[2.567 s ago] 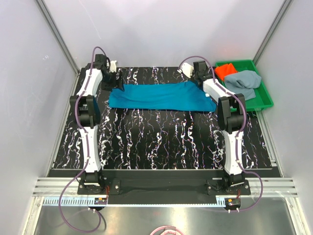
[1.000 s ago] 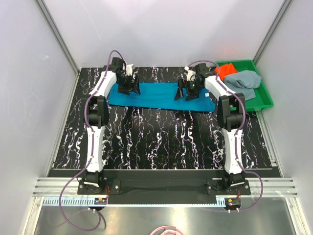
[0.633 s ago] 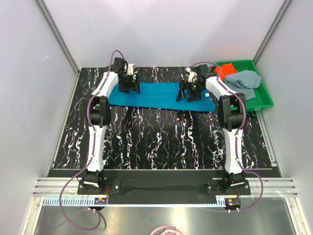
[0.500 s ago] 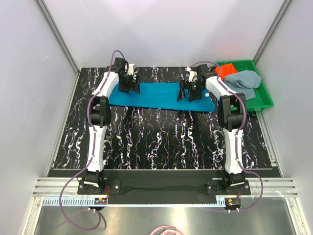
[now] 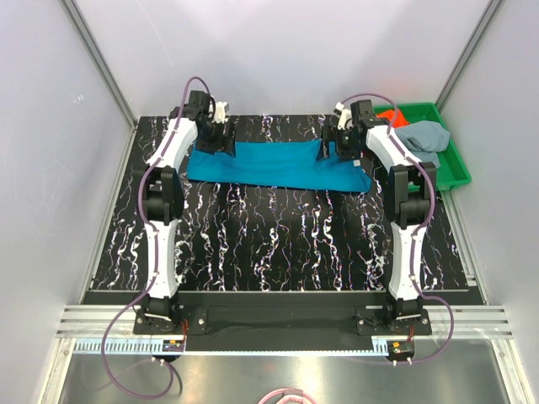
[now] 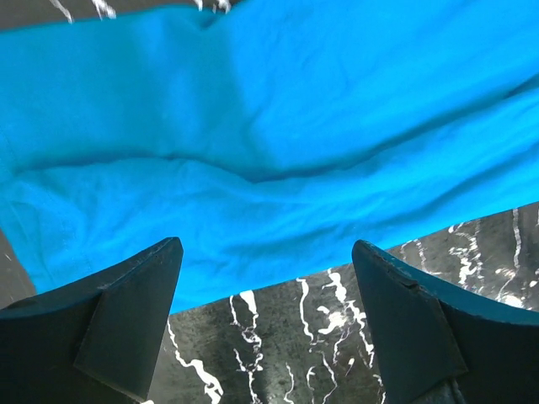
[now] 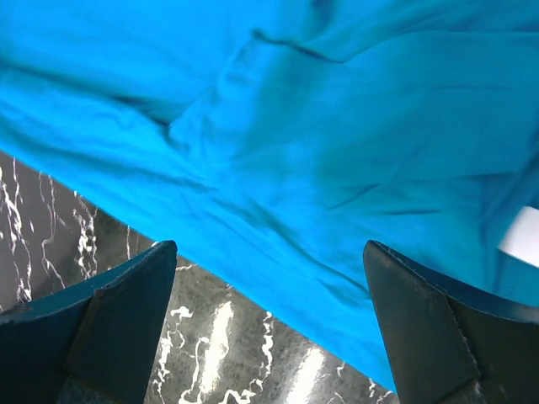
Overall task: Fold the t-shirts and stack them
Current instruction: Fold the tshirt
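Observation:
A teal-blue t-shirt (image 5: 278, 166) lies as a long flat band across the far part of the table. My left gripper (image 5: 222, 140) hovers open over its far left edge, and my right gripper (image 5: 331, 149) hovers open over its far right edge. In the left wrist view the shirt (image 6: 253, 126) fills the top and the open gripper (image 6: 265, 248) holds nothing. The right wrist view shows the same: the shirt (image 7: 337, 126) beyond an open, empty gripper (image 7: 269, 248). An orange-red t-shirt (image 5: 388, 114) and a grey-blue t-shirt (image 5: 425, 135) lie in the tray.
A green plastic tray (image 5: 456, 171) stands at the far right corner of the black marbled table (image 5: 278, 244). Grey walls and metal frame posts close the table in on three sides. Both arm bases sit at the near edge.
The left gripper has moved a little right, the right one a little left and toward the near side. The teal-blue shirt lies as before.

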